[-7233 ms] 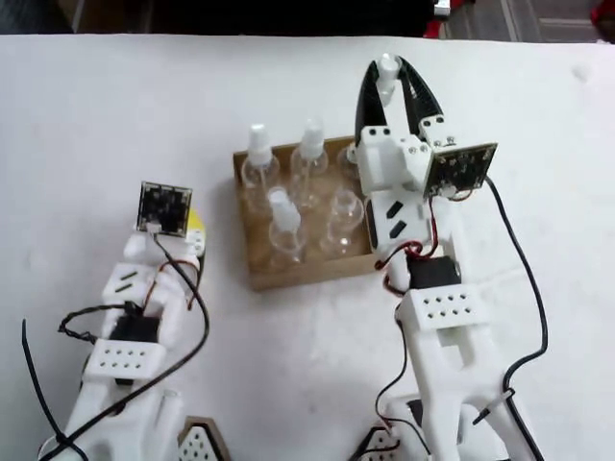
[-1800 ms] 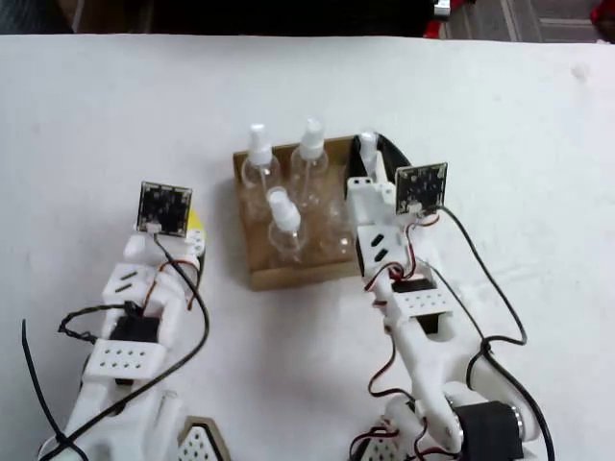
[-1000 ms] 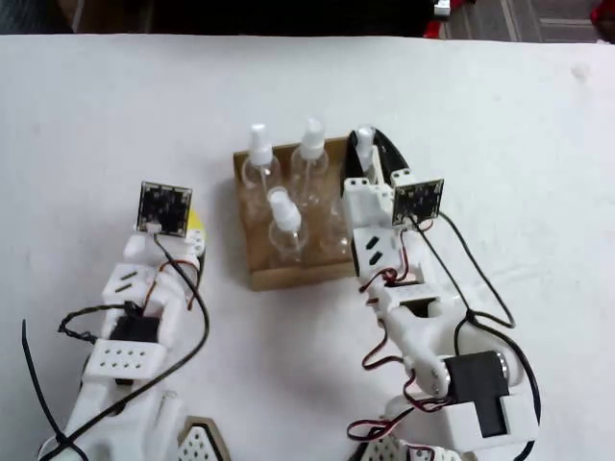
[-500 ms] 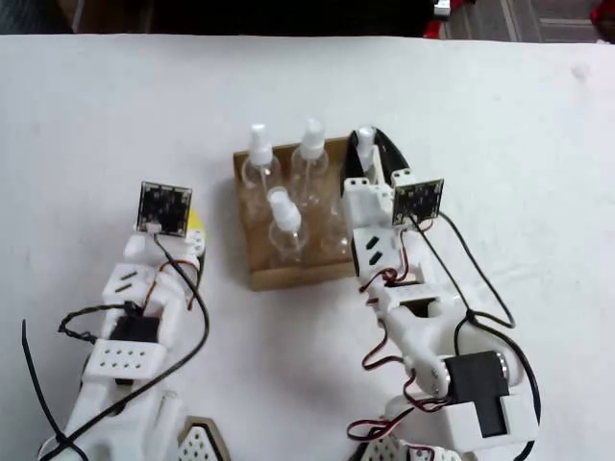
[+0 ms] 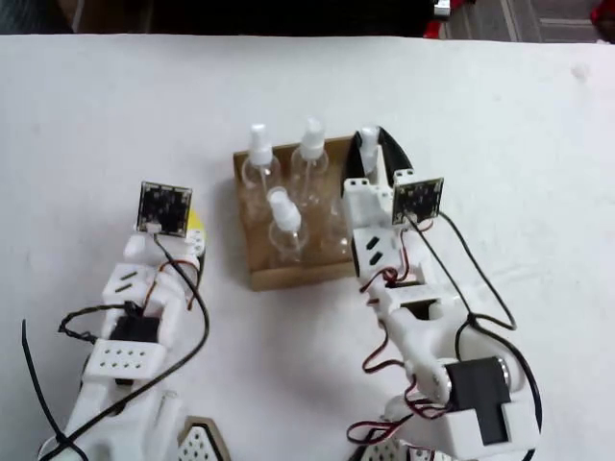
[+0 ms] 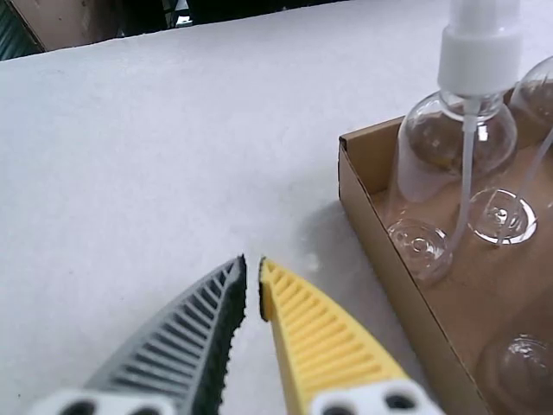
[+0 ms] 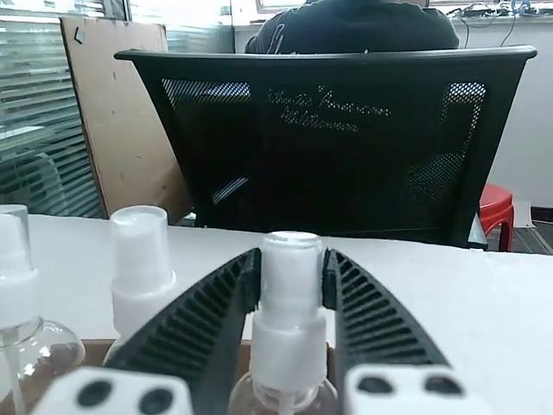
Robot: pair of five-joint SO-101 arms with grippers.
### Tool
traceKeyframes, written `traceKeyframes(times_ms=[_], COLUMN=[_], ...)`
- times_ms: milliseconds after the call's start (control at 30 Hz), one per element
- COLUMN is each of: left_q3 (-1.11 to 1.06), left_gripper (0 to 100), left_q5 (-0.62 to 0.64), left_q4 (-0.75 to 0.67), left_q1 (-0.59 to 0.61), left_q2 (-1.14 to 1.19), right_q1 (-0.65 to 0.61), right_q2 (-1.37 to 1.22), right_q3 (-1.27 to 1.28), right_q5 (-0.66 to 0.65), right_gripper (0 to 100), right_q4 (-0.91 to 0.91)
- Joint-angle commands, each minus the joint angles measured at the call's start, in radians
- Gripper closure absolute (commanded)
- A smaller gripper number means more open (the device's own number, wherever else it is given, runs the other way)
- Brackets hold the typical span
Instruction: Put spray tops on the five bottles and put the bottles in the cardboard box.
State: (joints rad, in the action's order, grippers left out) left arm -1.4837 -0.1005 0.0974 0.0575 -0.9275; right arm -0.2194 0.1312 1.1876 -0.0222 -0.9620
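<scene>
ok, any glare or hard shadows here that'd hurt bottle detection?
High view: table evenly lit, shadows soft. Left wrist view: faint shadow along the cardboard box wall, small highlights on the clear bottle. Right wrist view: bright window above the dark chair, so backlit; spray top in the right gripper evenly lit.

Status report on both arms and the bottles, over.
Left gripper slightly open, empty, beside cardboard box. Right gripper shut on spray top atop a bottle in the box. Three topped bottles stand close alongside.
</scene>
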Motion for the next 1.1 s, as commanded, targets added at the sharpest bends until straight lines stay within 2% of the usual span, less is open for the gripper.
traceKeyframes(times_ms=[0, 133, 267, 500, 633, 800, 967, 1067], left_q3=[0.009, 0.009, 0.009, 0.009, 0.009, 0.009, 0.009, 0.009], left_gripper=[97, 97, 97, 97, 97, 97, 97, 97], left_q5=[-0.011, -0.011, -0.011, -0.011, -0.011, -0.011, -0.011, -0.011], left_q4=[-0.031, -0.031, -0.031, -0.031, -0.031, -0.031, -0.031, -0.031], left_q1=[-0.013, -0.013, -0.013, -0.013, -0.013, -0.013, -0.013, -0.013], left_q2=[-0.001, -0.001, -0.001, -0.001, -0.001, -0.001, -0.002, -0.002], right_q1=[-0.022, -0.047, -0.071, -0.05, -0.042, 0.008, 0.176, 0.289], right_q2=[0.119, 0.219, 0.277, 0.363, 0.458, 0.682, 0.839, 0.842], right_q3=[-0.006, -0.006, -0.006, -0.005, -0.02, -0.123, -0.356, -0.493], right_q5=[-0.005, -0.003, -0.003, -0.003, -0.003, -0.003, -0.014, -0.04], right_gripper=[88.8, 80.7, 80.4, 80.4, 80.4, 81.3, 90.2, 87.4], right_q4=[0.177, 0.344, 0.41, 0.418, 0.527, 0.862, 1.336, 1.558])
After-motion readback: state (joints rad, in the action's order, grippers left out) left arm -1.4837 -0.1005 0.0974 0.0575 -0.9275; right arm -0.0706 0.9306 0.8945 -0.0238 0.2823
